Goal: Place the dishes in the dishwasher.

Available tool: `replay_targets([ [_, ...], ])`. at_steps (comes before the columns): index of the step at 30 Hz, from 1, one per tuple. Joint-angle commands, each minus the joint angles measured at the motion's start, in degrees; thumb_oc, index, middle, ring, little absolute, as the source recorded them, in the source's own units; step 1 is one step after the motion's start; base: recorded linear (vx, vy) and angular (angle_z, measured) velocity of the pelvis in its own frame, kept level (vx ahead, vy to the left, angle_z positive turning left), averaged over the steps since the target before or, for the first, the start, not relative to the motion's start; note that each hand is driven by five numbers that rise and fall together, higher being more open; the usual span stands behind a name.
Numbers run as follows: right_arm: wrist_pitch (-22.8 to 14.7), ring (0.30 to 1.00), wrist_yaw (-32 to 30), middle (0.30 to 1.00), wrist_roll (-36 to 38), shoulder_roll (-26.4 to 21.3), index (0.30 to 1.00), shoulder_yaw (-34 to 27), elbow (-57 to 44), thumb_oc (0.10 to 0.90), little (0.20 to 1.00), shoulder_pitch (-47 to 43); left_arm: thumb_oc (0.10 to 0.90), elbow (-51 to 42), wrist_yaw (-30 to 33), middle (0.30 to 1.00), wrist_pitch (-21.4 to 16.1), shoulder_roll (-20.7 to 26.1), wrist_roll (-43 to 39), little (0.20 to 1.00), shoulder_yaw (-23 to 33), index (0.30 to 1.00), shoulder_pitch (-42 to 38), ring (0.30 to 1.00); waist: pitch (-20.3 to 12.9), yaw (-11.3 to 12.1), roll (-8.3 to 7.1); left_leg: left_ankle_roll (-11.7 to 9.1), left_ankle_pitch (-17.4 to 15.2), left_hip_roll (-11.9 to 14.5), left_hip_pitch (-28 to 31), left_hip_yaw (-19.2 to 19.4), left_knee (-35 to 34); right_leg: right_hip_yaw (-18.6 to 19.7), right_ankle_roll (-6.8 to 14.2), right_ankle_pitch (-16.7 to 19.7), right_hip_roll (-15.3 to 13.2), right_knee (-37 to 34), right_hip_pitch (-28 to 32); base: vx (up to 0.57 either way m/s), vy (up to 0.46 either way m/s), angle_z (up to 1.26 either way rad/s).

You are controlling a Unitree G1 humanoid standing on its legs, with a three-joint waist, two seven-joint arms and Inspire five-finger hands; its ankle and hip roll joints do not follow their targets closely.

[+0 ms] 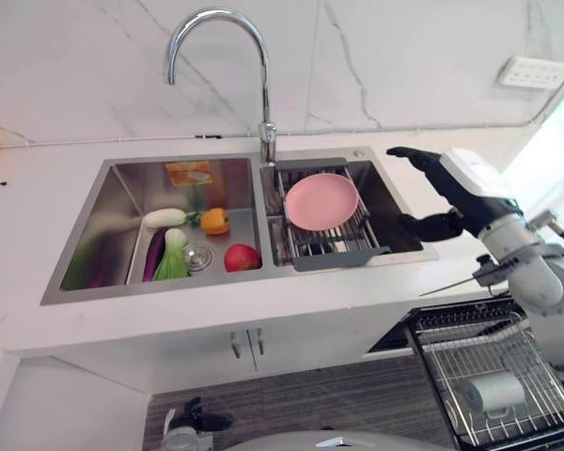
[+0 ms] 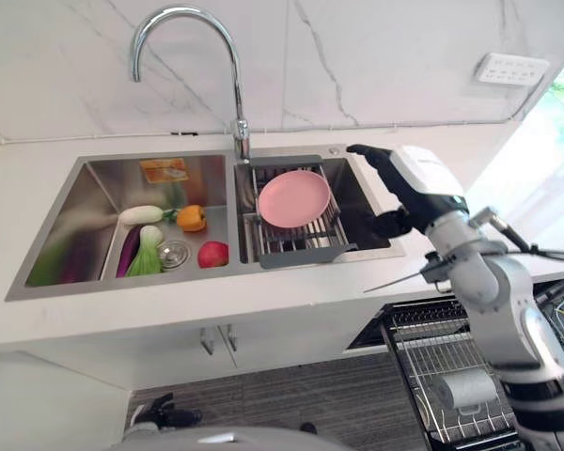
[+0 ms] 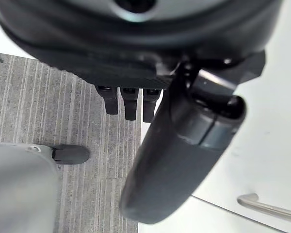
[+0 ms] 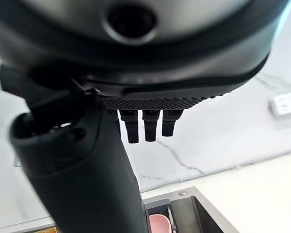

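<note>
double steel sink set in a white counter, tall curved faucet behind the divider between the basins. the right basin holds a grey wire drying rack that spans it, and a pink plate rests tilted on the rack's far part, nothing else on the rack. the left basin holds produce: a white radish and an orange pepper toward the back, a purple eggplant and a green bok choy beside each other near the drain, and a red apple at the front by the divider. an orange label is stuck on the back wall of that basin.

right hand hovers over the right edge of the right basin, fingers straight and spread from the thumb, holding nothing, apart from the plate. left hand hangs low over the grey floor beside a white cabinet door, fingers relaxed, empty.

dishwasher rack is pulled out below the counter on the right, with a white cup lying in it.
</note>
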Motion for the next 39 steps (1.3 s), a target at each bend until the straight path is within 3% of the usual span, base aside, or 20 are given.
replay_targets([
  [1, -3.43, 0.900, 0.00, 0.900, -1.12, -5.00, 0.900, 0.46, 1.42, 0.800, 0.900, -8.27, 0.800, 3.15, -1.27, 0.900, -0.35, 1.22, 3.20, 0.900, -6.07, 0.900, 2.39, 0.900, -2.56, 3.35, 1.40, -3.32, -0.68, -0.29, -2.44, -1.26, 0.64, -1.34, 4.15, -4.06, -2.03, 0.88, 1.58, 0.00, 0.054, -0.09],
  [4, -4.22, 0.900, -0.49, 0.900, -3.89, -6.55, 0.900, 6.41, 8.23, 0.800, 0.900, -14.38, 0.800, -0.26, -2.20, 0.900, 0.27, 1.38, 1.86, 0.900, -8.19, 0.900, 3.62, 0.900, -2.59, 4.22, 1.56, -3.26, -0.67, -0.48, -2.59, -1.60, 0.64, -1.64, 4.17, -4.06, -2.13, 0.88, 1.65, -0.01, 0.043, 0.10],
  [16, -6.82, 0.900, -2.44, 0.900, -11.32, -9.72, 0.900, 16.61, 18.78, 0.800, 0.900, -21.31, 0.800, -9.96, -4.64, 0.900, 0.91, 3.25, -2.94, 0.900, -8.80, 0.900, 9.48, 0.900, -2.30, 6.18, 2.01, -3.25, -0.41, -0.45, -3.18, -3.07, 0.64, -2.85, 4.05, -4.34, -2.25, 0.88, 1.72, -0.01, 0.011, 0.05],
  [17, -8.82, 0.900, -5.95, 0.900, -15.50, -10.98, 0.900, 19.93, 20.18, 0.800, 0.900, -22.95, 0.800, -12.50, -4.87, 0.900, 1.14, 4.16, -3.26, 0.900, -9.58, 0.900, 10.77, 0.900, -2.08, 6.61, 2.16, -3.27, -0.37, -0.50, -3.30, -3.36, 0.64, -3.18, 4.11, -4.40, -2.29, 0.88, 1.75, -0.01, 0.011, 0.04],
  [21, -11.07, 0.900, -11.31, 0.900, -18.84, -11.14, 0.900, 23.44, 23.72, 0.800, 0.900, -24.39, 0.800, -15.59, -4.57, 0.900, 1.25, 4.85, -4.55, 0.900, -10.49, 0.900, 12.31, 0.900, -1.96, 6.87, 2.31, -3.28, -0.30, -0.48, -3.48, -3.80, 0.64, -3.45, 4.21, -4.41, -2.30, 0.88, 1.79, 0.00, 0.003, 0.07],
  [25, -11.84, 0.900, -17.25, 0.900, -22.59, -9.23, 0.900, 27.66, 29.93, 0.800, 0.900, -25.97, 0.800, -21.30, -4.07, 0.900, 1.70, 6.25, -5.96, 0.900, -11.92, 0.900, 14.18, 0.900, -1.52, 7.44, 2.56, -3.37, -0.23, -0.45, -3.72, -4.25, 0.64, -4.17, 4.25, -4.48, -2.22, 0.88, 1.75, 0.00, 0.002, 0.02],
  [29, -12.15, 0.900, -21.22, 0.900, -24.35, -6.67, 0.900, 29.64, 34.56, 0.800, 0.900, -26.38, 0.800, -20.73, -3.24, 0.900, 1.96, 6.55, -6.25, 0.900, -12.67, 0.900, 13.52, 0.900, -1.43, 7.58, 2.44, -3.41, -0.17, -0.46, -3.79, -4.62, 0.64, -4.59, 4.18, -4.58, -2.18, 0.88, 1.82, 0.00, 0.001, 0.04],
  [39, -9.39, 0.900, -31.93, 0.900, -30.00, -0.53, 0.900, 30.80, 45.20, 0.800, 0.900, -25.08, 0.800, -22.06, -0.37, 0.900, 2.94, 6.42, -5.12, 0.900, -12.58, 0.900, 12.47, 0.900, -1.19, 8.61, 2.43, -3.63, 0.23, -0.40, -4.53, -6.34, 0.64, -6.28, 3.99, -5.01, -2.18, 0.88, 2.05, 0.00, -0.005, 0.07],
])
